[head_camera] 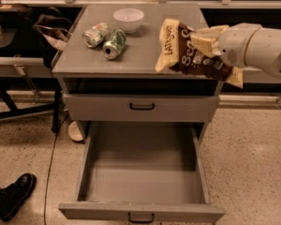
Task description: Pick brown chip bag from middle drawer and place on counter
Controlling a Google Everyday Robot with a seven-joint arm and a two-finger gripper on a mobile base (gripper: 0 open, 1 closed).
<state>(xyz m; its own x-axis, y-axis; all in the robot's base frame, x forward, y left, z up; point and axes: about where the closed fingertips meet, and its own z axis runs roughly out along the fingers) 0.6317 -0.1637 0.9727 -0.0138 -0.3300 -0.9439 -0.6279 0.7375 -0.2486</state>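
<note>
Camera view: grips brown chip bag (180, 50) tight in gripper (203, 41) over counter (131, 60) right edge. Shift inward, lower flat, avoid soda cans (105, 39), then release.

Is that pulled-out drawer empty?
Empty: the open drawer shows only bare grey floor. The gripper, over the counter edge, holds the brown chip bag.
</note>
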